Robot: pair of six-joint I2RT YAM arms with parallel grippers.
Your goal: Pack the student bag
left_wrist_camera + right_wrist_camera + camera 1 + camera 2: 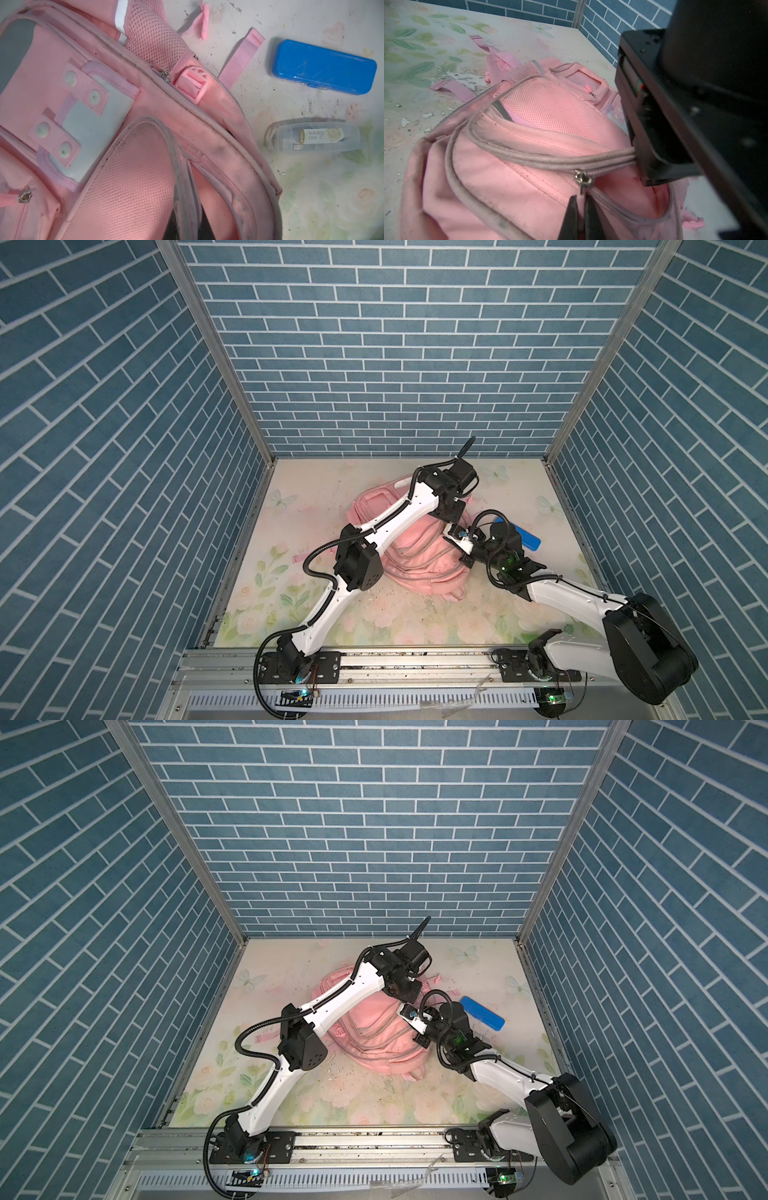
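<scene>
Step in hand, apparently: opening the main zip. Pink student bag (419, 556) lies on floral table (374, 626); right gripper (581, 198) clenched on its zip pull (582, 180), left gripper (454, 522) at bag's rim, grip unclear. Next, likely: draw pull along track with rim braced.

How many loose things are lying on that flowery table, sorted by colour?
Pink: 1, the soft pink fabric backpack
Blue: 1, the flat blue plastic case
Clear: 1, the see-through plastic box
Total: 3
</scene>
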